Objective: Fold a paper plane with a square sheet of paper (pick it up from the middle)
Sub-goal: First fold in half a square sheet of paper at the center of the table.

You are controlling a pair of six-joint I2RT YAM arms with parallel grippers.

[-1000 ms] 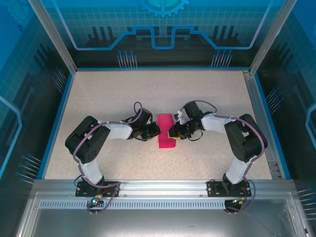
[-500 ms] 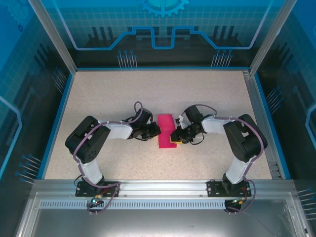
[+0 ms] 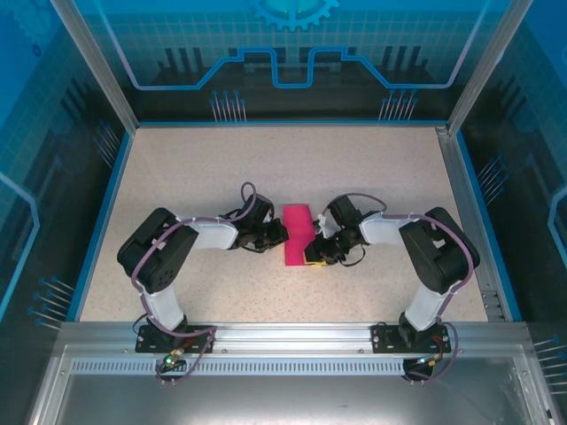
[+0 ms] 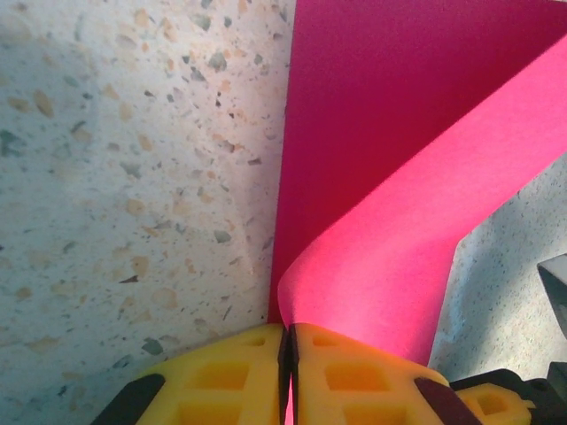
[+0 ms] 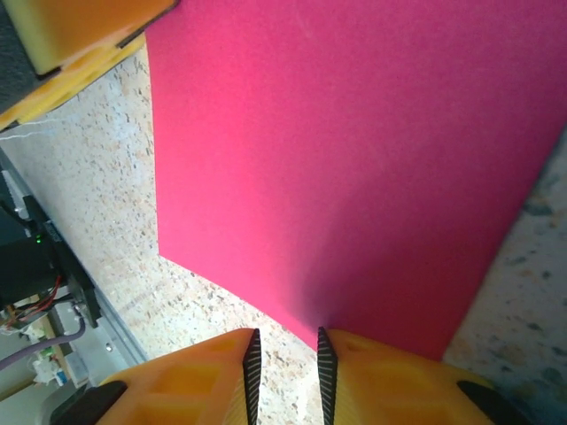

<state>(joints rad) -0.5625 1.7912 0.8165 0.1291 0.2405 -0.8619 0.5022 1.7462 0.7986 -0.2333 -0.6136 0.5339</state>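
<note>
The magenta-pink paper lies mid-table as a folded strip, not a pointed dart. My left gripper is at its left edge. In the left wrist view the yellow fingers are pressed together on the paper, with one layer curling up from the left gripper. My right gripper is at the strip's near right corner. In the right wrist view the right gripper stands slightly open, with the paper edge just ahead of its fingertips and bare table in the gap.
The speckled tabletop has free room all around the paper. A blue rim and an aluminium frame border it. The left gripper's yellow finger shows at the top left of the right wrist view.
My right gripper has slid toward the near end of the paper's right edge. The left gripper has held its place on the left edge.
</note>
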